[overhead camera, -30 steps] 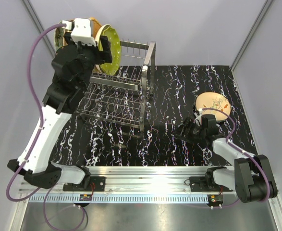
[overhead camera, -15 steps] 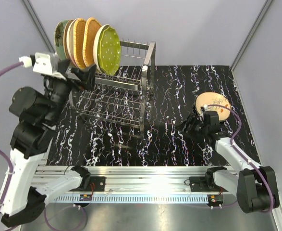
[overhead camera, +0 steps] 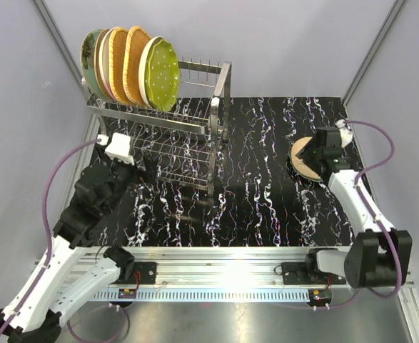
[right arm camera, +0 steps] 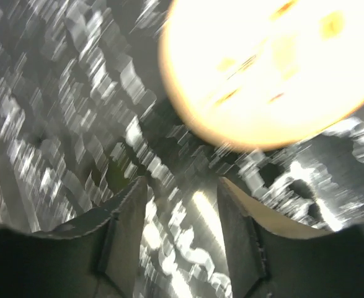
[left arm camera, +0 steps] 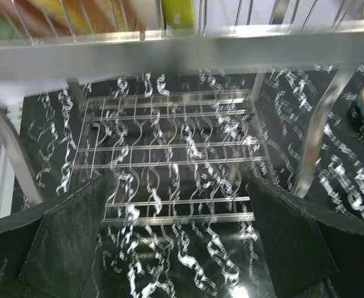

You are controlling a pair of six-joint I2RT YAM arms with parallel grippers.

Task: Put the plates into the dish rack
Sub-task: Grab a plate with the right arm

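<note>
One plate left to load: beige floral plate [overhead camera: 298, 164] lies flat on a dark support, raised off the counter [overhead camera: 259, 189], right side, well apart from the dish rack [overhead camera: 220, 107]. The other plates [overhead camera: 120, 64] stand on edge in the rack's top tier at its far left end, with the lime dotted plate [overhead camera: 163, 75] the rightmost; prongs to its right look free. Right claw [overhead camera: 312, 151] hangs well above the floral plate, not touching it. In the wrist view its fingers [right arm camera: 123, 233] stand partly apart with nothing between them and only counter in the gap, the plate's rim ahead. Left claw [overhead camera: 136, 170] is up high by the rack's front-left, spread wide and empty, facing the lower wire shelf. The plate looks rigid and glazed, so likely slick, moderately heavy for a two-finger pinch, and breakable if dropped or knocked on steel. It lies flat, so the only hold is the rim: one finger over the lip, one wedged under it. A pinch at one edge means it will want to swing down, so clamp deep on the rim and carry it slowly. Slot it upright between prongs and don't bump its neighbours.
</note>
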